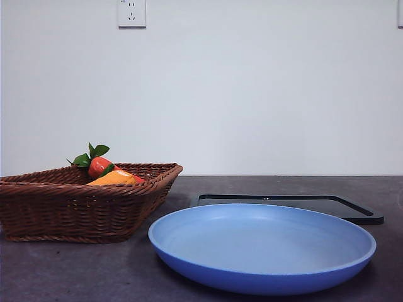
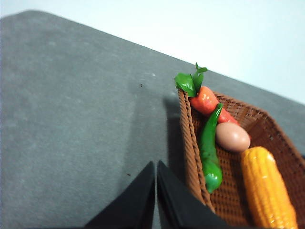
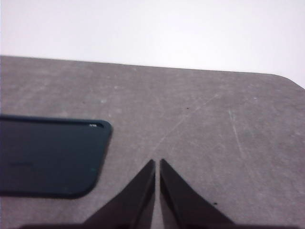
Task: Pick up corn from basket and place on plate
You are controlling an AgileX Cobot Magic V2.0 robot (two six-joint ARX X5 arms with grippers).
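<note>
The corn (image 2: 268, 188) is an orange-yellow ridged cob lying in the brown wicker basket (image 2: 267, 124); in the front view only its top (image 1: 113, 178) peeks over the basket (image 1: 82, 204) rim at the left. The light-blue plate (image 1: 261, 245) sits empty at the front, right of the basket. My left gripper (image 2: 156, 164) is shut, hovering above bare table just outside the basket's wall. My right gripper (image 3: 157, 163) is shut over bare table beside the black tray (image 3: 47, 155). Neither gripper shows in the front view.
In the basket, a red-orange vegetable with green leaves (image 2: 205, 98), a green pepper (image 2: 209, 152) and a pinkish-tan egg (image 2: 232, 137) lie beside the corn. A flat black tray (image 1: 289, 204) lies behind the plate. A white wall stands behind the table.
</note>
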